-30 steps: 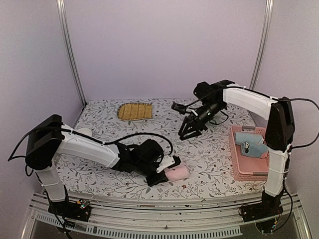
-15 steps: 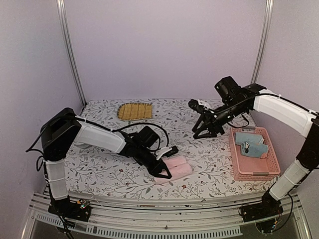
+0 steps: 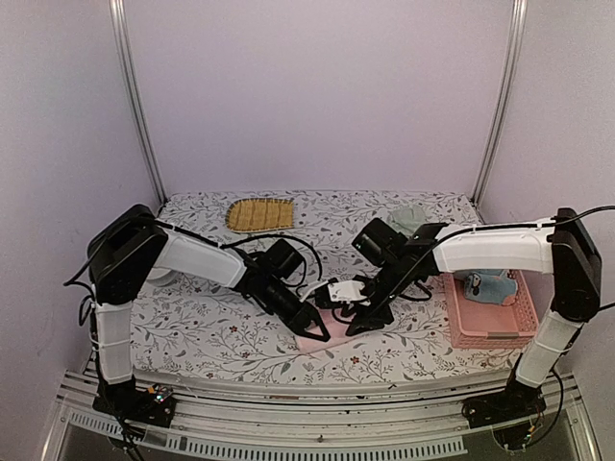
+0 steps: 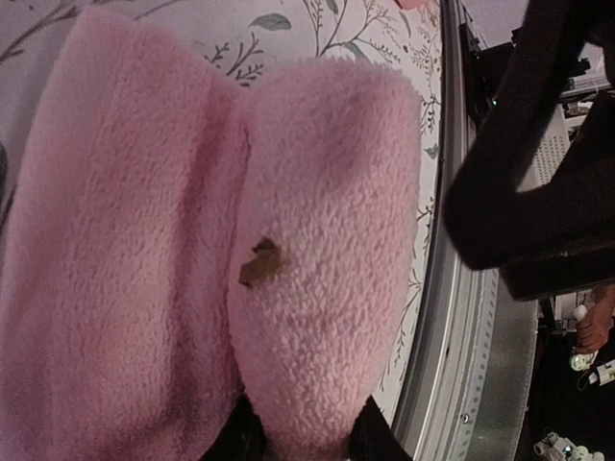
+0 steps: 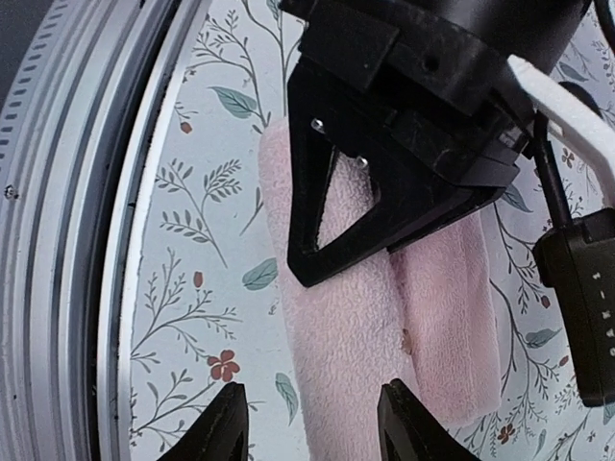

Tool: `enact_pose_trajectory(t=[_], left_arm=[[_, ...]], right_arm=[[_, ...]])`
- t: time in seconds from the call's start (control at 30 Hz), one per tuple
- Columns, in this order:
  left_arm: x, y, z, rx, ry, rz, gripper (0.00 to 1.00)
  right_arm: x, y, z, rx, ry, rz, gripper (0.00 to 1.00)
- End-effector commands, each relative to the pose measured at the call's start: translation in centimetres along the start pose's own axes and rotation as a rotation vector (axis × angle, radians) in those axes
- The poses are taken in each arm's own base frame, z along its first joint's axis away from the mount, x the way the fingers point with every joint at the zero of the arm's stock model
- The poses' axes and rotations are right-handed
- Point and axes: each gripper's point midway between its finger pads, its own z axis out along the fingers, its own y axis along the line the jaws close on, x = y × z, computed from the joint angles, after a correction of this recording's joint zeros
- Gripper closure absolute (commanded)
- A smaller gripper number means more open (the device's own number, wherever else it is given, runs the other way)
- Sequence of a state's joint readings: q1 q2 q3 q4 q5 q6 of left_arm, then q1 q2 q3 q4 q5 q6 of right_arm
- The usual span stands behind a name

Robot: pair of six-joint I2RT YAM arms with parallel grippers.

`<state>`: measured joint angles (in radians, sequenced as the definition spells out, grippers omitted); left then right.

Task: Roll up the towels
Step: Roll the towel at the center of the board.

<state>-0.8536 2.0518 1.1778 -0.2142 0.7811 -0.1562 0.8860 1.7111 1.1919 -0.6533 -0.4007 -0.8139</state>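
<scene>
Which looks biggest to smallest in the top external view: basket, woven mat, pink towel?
1. Pink basket.
2. Woven mat, though it lies farther back.
3. Pink towel, partly hidden, so unsure.

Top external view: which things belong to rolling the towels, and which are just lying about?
Belong to the job: pink towel, near edge; green towel, at the back; blue towel, at right.
Lying about: woven mat; pink basket holding the blue towel.

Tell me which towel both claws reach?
The pink towel: left claw and right claw both meet there. The blue towel sits in the basket; the green towel lies far back.
</scene>
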Motion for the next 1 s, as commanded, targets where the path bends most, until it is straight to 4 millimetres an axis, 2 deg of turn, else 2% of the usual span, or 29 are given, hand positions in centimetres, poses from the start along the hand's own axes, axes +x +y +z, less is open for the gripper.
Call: enact_pose_trajectory(t=[0.0, 0.13, 0.27, 0.3, 0.37, 0.4, 0.53, 0.57, 0.67, 0.8, 0.9, 0.97], left_arm=[[6.3, 3.3, 1.3, -0.087, 0.179, -0.196, 0.86], [6.0, 3.5, 1.3, -0.088, 0.175, -0.195, 0.82], [5.2, 3.5, 0.5, -0.121, 0.147, -0.166, 0.68], [4.7, 3.4, 0.0, -0.142, 0.127, -0.146, 0.65], [3.7, 3.5, -1.5, -0.215, 0.073, -0.105, 0.47], [2.7, 3.0, -2.6, -0.245, 0.026, -0.074, 0.44], [0.9, 1.8, -6.0, -0.334, -0.157, -0.026, 0.4], [1.4, 1.6, -6.7, -0.348, -0.194, -0.026, 0.4], [1.1, 0.2, -8.6, -0.386, -0.348, 0.037, 0.41], [2.0, -3.5, -8.7, -0.476, -0.445, 0.268, 0.42], [1.8, -5.3, -8.2, -0.559, -0.447, 0.428, 0.41], [1.4, -5.8, -7.9, -0.614, -0.421, 0.508, 0.4]], right_arm=[[-0.2, -2.2, 2.8, 0.086, 0.031, -0.066, 0.5], [1.7, -2.0, 5.8, 0.054, 0.082, -0.06, 0.53], [3.5, -0.7, 7.0, -0.009, 0.126, -0.049, 0.75], [3.8, -0.2, 7.1, -0.029, 0.131, -0.045, 0.78], [4.3, 0.9, 7.3, -0.081, 0.137, -0.027, 0.84], [4.3, 1.4, 7.3, -0.11, 0.131, -0.016, 0.86], [4.2, 2.7, 6.8, -0.255, 0.092, 0.087, 0.89], [3.9, 2.6, 6.6, -0.283, 0.075, 0.112, 0.89], [4.0, 2.4, 6.5, -0.387, 0.056, 0.217, 0.89], [4.4, 1.2, 7.0, -0.492, 0.056, 0.362, 0.89], [4.6, 0.5, 7.5, -0.565, 0.053, 0.447, 0.9], [4.7, 0.1, 7.7, -0.596, 0.049, 0.484, 0.9]])
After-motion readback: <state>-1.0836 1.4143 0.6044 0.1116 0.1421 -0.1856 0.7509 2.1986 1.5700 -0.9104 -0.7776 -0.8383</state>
